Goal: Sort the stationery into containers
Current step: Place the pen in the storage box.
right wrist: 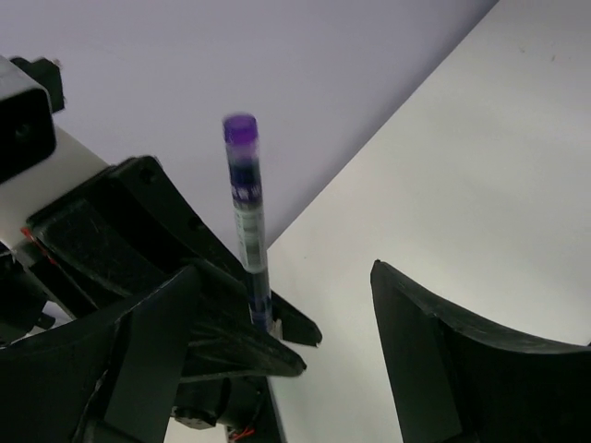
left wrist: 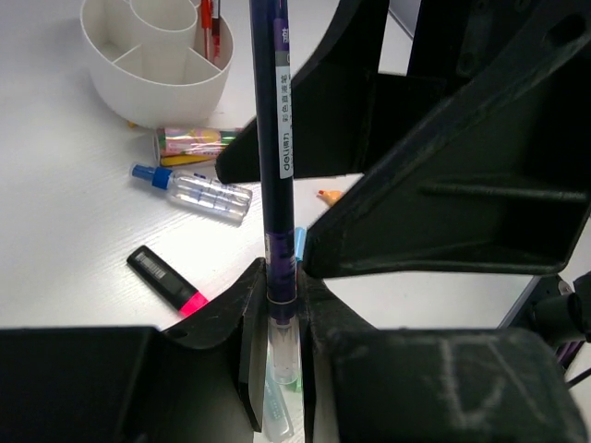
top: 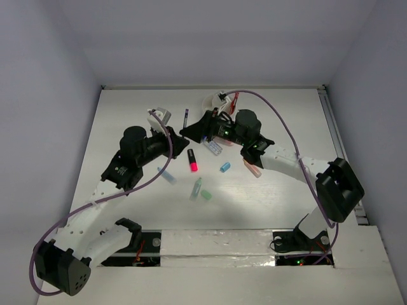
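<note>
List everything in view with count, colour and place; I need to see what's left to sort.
pen: one, purple, upright in left gripper
cup: one, white, divided, far middle
red pens: about two, standing in cup
highlighter: one, black with pink tip, lying centre
clear marker: one, blue cap, beside cup
small pieces: about four, blue and green, loose near centre
left gripper: one, black, shut on pen
right gripper: one, black, open beside pen
</note>
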You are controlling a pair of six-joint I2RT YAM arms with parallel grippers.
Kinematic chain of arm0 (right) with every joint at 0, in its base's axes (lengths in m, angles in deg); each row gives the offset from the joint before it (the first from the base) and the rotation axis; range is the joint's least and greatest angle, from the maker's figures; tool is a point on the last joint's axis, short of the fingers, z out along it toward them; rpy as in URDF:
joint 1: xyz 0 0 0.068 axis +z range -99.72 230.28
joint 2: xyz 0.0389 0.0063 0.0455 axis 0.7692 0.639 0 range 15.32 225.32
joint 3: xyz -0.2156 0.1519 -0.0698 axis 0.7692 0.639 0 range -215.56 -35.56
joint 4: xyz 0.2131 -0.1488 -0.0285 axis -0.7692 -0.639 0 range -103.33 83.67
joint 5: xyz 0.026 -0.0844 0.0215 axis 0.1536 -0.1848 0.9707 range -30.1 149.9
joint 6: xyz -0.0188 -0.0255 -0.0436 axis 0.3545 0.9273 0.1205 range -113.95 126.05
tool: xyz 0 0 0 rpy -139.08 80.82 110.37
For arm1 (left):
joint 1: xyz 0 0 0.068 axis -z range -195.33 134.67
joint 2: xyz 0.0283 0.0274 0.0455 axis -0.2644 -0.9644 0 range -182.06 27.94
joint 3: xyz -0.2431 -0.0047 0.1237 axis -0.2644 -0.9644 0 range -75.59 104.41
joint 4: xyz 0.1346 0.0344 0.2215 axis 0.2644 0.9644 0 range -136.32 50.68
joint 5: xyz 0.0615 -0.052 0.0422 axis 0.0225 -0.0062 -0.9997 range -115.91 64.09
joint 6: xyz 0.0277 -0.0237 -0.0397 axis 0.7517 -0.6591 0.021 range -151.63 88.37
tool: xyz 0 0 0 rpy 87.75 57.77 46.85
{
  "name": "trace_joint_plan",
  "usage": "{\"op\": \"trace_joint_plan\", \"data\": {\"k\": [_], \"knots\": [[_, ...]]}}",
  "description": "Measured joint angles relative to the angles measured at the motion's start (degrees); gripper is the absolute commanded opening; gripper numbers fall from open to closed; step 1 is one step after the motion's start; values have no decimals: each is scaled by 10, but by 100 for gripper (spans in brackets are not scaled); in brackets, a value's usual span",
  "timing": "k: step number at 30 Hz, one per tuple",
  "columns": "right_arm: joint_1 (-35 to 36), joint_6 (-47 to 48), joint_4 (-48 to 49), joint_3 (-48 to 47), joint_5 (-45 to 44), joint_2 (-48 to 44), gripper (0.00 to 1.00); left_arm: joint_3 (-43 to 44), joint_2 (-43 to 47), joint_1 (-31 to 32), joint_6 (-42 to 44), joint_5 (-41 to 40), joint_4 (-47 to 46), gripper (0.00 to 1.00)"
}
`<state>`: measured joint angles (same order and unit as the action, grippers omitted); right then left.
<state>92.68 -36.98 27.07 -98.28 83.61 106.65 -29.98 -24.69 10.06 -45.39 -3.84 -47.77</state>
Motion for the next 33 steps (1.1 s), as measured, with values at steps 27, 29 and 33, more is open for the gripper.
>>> {"op": "trace_joint_plan", "data": {"k": [27, 29, 33], "knots": [[-1, 34, -45, -94, -31, 28, 0, 0, -8, 0, 12, 35, 0, 66], [-1, 34, -45, -90, -39, 27, 0, 0, -8, 0, 12, 35, 0, 85], [-1, 34, -52, -85, -60, 27, 0, 0, -7, 0, 13, 32, 0, 99]]}}
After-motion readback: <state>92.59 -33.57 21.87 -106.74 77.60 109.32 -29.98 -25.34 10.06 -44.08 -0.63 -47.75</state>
